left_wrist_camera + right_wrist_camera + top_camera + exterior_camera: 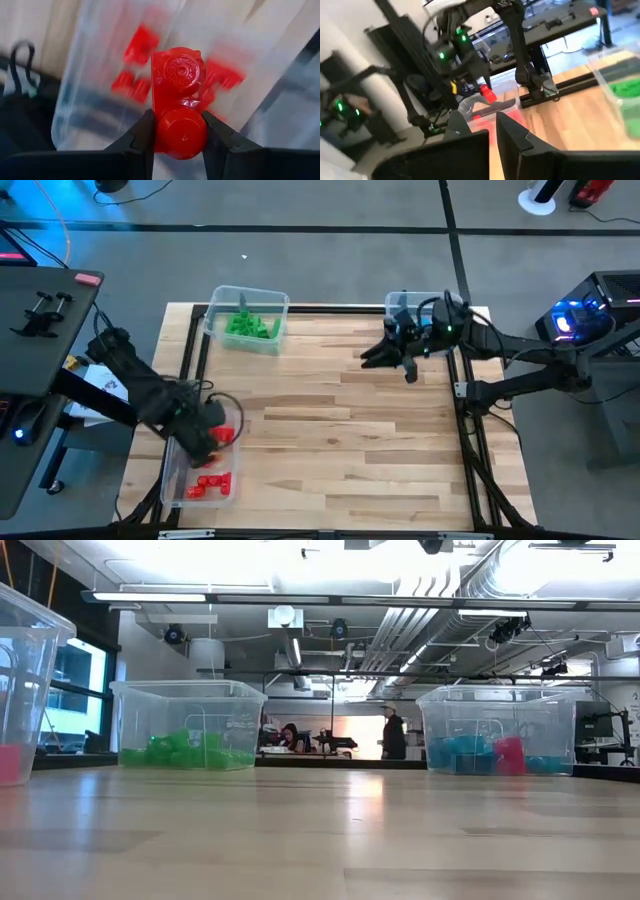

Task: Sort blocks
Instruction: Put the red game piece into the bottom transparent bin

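- The left tool (177, 137) grips a bright red studded plastic brick (177, 95); its two dark fingers (145, 137) press on the brick's lower, rounded end, one from each side, and the studded part sticks out ahead of them.
- In the high view the left tool (212, 435) hangs over a clear plastic bin at the counter's 8 o'clock corner (172, 480), the held brick showing as a red spot at its tip.
- More red bricks (211, 483) lie loose on that bin's floor; the left wrist view shows them blurred behind the held one.
- The right tool (372, 356) is shut with nothing between its fingers, and sits at about 1 o'clock over the pale wooden slatted counter (340, 430), pointing toward 9 o'clock.
- A second clear plastic bin at about 11 o'clock (270, 305) holds a heap of bright green studded bricks (250, 326).
- A third clear bin at 1 o'clock (500, 700) lies partly under the right arm in the high view; the low view shows blue bricks (460, 753) in it with one pink-red brick (508, 754) among them.
- In the low view the green bin stands on the left, the blue one on the right, well apart.
- Two people (393, 735) show in the room far behind the counter.
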### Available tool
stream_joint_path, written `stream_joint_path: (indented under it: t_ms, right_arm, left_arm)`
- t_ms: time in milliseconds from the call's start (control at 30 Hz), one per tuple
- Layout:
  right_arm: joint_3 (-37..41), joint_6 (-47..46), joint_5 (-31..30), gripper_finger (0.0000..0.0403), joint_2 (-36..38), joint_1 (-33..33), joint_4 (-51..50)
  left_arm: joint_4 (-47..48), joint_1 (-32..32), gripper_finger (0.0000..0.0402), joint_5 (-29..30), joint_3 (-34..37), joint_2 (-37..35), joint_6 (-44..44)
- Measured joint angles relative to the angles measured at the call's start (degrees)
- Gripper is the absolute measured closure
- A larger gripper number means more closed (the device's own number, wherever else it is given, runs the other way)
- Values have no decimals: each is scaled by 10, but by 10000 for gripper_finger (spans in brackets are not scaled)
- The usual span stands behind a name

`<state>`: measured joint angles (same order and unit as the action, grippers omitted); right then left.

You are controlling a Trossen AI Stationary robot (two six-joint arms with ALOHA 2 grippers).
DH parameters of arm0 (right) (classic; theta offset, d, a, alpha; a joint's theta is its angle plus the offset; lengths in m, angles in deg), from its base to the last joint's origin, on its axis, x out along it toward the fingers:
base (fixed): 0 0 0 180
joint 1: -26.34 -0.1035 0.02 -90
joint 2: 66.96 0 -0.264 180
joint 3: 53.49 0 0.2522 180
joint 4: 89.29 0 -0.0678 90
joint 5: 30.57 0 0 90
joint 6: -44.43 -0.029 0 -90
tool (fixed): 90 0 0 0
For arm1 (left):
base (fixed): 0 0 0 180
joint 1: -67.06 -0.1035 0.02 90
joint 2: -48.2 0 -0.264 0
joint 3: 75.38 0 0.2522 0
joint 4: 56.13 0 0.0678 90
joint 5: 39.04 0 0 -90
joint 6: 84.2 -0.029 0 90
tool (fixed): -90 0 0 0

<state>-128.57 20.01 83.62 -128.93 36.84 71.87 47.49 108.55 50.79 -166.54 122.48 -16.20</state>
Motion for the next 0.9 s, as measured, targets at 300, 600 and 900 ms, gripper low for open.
stream_joint_path:
  t_ms: [300, 600, 900]
  right_arm:
    - [0, -145, -241, 403, -4, -189, 1]
    - [0, -187, -328, 403, -6, -309, 0]
    - [0, -152, -331, 403, -6, -344, 0]
  left_arm:
    - [-110, 55, 299, -81, 144, -22, -13]
    - [-185, 43, 217, -81, 152, -22, -82]
    - [-209, -32, 189, -8, 119, -22, -226]
